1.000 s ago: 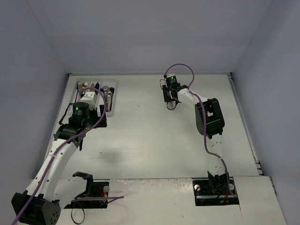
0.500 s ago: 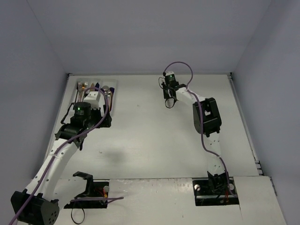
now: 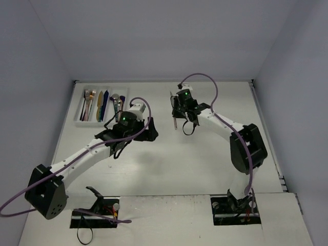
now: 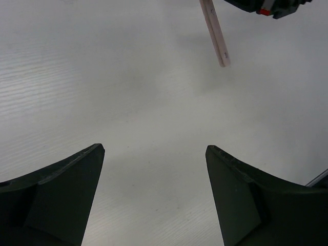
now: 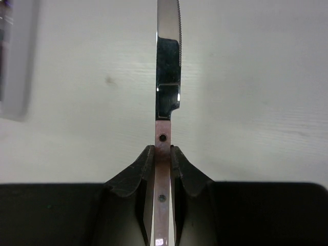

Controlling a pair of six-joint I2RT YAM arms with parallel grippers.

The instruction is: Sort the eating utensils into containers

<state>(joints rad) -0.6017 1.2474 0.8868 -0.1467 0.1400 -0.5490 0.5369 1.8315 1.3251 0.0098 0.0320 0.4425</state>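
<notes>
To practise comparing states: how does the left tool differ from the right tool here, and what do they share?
The left tool stands wide open; the right tool is shut. The left tool holds nothing, with only bare table in its gap; the right tool clamps the pink handle of a knife, blade pointing away from it. Both are black, two-fingered and above the white table.

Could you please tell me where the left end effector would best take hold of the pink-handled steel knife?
Probably the free handle end of the pink-handled steel knife, approached facing its broad riveted side: that flat strip sticks out past the right end effector, which clamps nearer the blade.
</notes>
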